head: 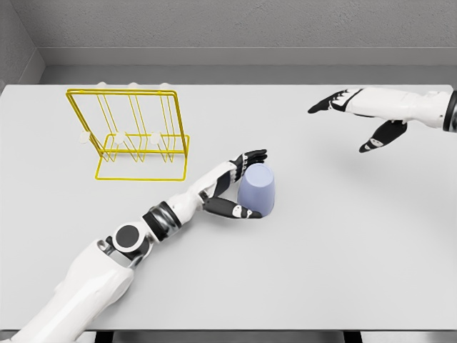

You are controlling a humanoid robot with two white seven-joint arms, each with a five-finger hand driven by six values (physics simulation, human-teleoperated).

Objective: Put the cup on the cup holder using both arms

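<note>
Pale lavender cup [258, 190] sitting upside down near the middle of the white table [321, 271], wide rim down, narrower base up, plain sides with no logo or lettering to read. Wrapped on its left side by the left hand [235, 187]: dark-tipped fingers [251, 158] curling over the top edge at the back, thumb [239, 210] hooked around the lower front, so pretty clearly gripping the cup, or at least pressed right up against it on both sides. Left arm [107, 268] coming in from the bottom-left corner, chunky white upper segment, round grey joint at the elbow, black ribbed cuff at the wrist, forearm angled up and to the right toward the cup. Over on the upper right, right hand [360, 114] hovering well apart from the cup, palm facing down-ish, fingers [325, 104] stretched out toward the left and thumb hanging down, spread open and holding nothing. White forearm running off the right edge of the picture. Yellow wire cup holder [132, 132] standing upright at the upper left of the table, a bent frame with several thin vertical loops and small pale pegs, clear of the cup and both hands. No brand marks or writing visible anywhere on the robot, rack or table either. Grey wall [228, 32] behind.
</note>
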